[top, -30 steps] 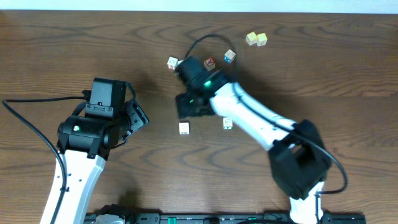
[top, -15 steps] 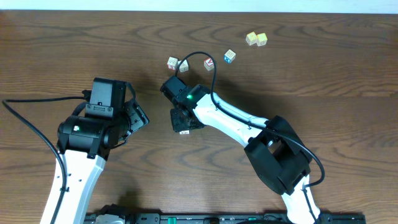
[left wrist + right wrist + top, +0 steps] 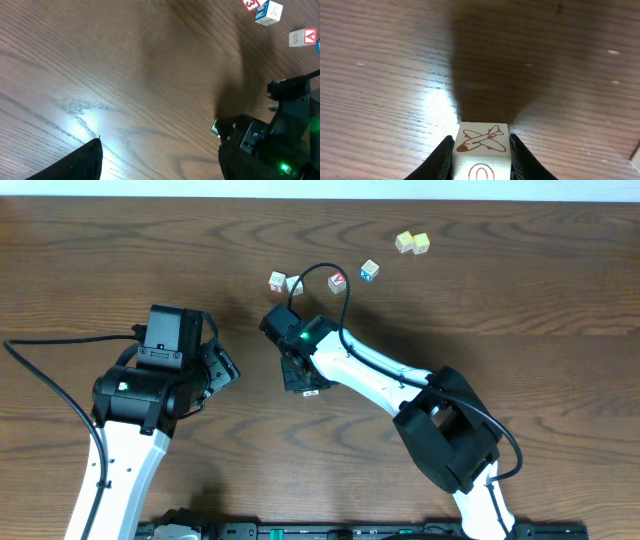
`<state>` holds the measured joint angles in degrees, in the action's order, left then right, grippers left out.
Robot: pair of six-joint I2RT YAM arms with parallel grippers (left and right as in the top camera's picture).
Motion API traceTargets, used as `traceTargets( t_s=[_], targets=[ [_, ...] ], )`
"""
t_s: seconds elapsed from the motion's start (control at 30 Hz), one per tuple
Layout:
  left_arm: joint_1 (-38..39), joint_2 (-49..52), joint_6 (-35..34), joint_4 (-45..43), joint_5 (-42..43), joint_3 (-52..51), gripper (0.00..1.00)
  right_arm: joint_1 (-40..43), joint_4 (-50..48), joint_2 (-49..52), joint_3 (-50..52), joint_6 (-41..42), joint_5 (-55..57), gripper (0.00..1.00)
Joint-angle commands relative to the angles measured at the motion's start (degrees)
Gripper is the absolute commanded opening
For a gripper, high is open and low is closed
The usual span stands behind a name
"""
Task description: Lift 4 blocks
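At mid-table (image 3: 520,300), a little to the left of centre: the right gripper (image 3: 305,380) points down at the wood, its arm reaching in from the near right. In the overhead view only a pale sliver shows at the gripper's near edge. The rest is hidden under the gripper body.

Right wrist view: the block (image 3: 481,140) sits squarely between the two fingers (image 3: 445,155). One dark pad is pressed to each side face, with no gap on either side, so this is a pinch on the block.
- Small wooden cube with cream faces and softly rounded edges.
- The face uppermost in this view carries a brown line drawing of an airplane, nose to the lower left and tail to the upper right.
- The face below it shows a brown-red oval ring, cut off by the frame edge.
- A dark shadow lies on the wood just beyond the block.
- Cannot tell whether the block rests on the table or is clear of it.

Left gripper (image 3: 222,368): well apart to the left, fingers spread wide with nothing between them. The left wrist view has one dark finger (image 3: 75,162) in the lower left corner and bare wood with a glare patch ahead.

Far side of the table: a red-faced cube (image 3: 337,281). Further right are two yellow cubes (image 3: 412,242) side by side. Both are well apart from the pinched block.
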<state>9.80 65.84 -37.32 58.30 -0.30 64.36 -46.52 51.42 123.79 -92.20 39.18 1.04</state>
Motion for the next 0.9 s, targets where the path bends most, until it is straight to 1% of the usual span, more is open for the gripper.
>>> traceTargets(
  t_s=[0.0,0.23,0.57,0.7,0.87],
  targets=[
    [-0.31,-0.26,-0.04,0.17,-0.15,0.85,0.75,1.49,1.49,0.13,0.17,1.09,3.61,0.25],
    [-0.31,-0.26,-0.04,0.17,-0.15,0.85,0.75,5.53,4.24,0.13,0.17,1.11,4.81,0.24],
    [-0.31,-0.26,-0.04,0.17,-0.15,0.85,0.75,10.56,7.58,0.13,0.17,1.14,5.14,0.27],
    [-0.31,-0.26,-0.04,0.17,-0.15,0.85,0.75,11.15,7.80,0.13,0.17,1.09,3.91,0.27],
    [-0.31,-0.26,-0.04,0.17,-0.15,0.85,0.75,10.91,7.78,0.13,0.17,1.09,1.81,0.30]
  ],
)
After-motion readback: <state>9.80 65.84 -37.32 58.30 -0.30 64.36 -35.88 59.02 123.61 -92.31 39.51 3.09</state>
